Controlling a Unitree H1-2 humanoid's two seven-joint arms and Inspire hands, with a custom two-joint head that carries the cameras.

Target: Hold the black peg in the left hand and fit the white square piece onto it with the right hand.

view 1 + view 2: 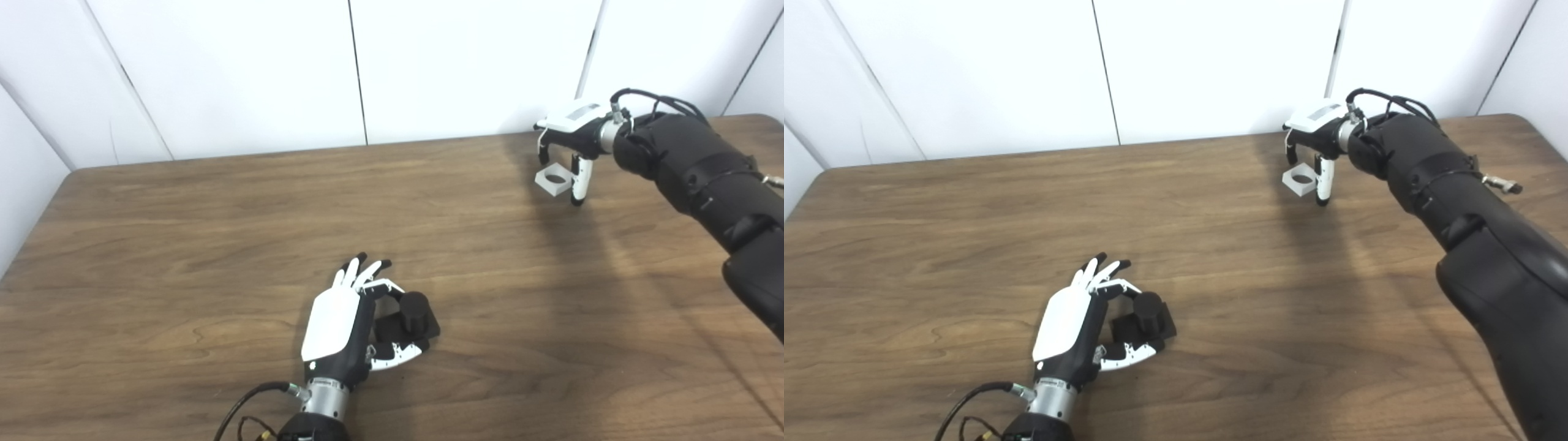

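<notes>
The black peg (pixel 415 308), a short cylinder on a square black base, rests on the table near the front middle. My left hand (pixel 343 321) lies against its left side, forefinger curled onto the cylinder and thumb against the base's front edge, the other fingers stretched out. At the far right, the white square piece (pixel 554 179) with a round hole sits between the fingers and thumb of my right hand (pixel 569 141), which arches over it from above. The thumb (pixel 580 184) presses its right side. Whether the piece is off the table I cannot tell.
The brown wooden table (pixel 245 245) ends at a white panelled wall (pixel 367 67) just behind the right hand. My right forearm (pixel 704 171) crosses the table's right side. A cable (pixel 245 404) trails from the left wrist at the front edge.
</notes>
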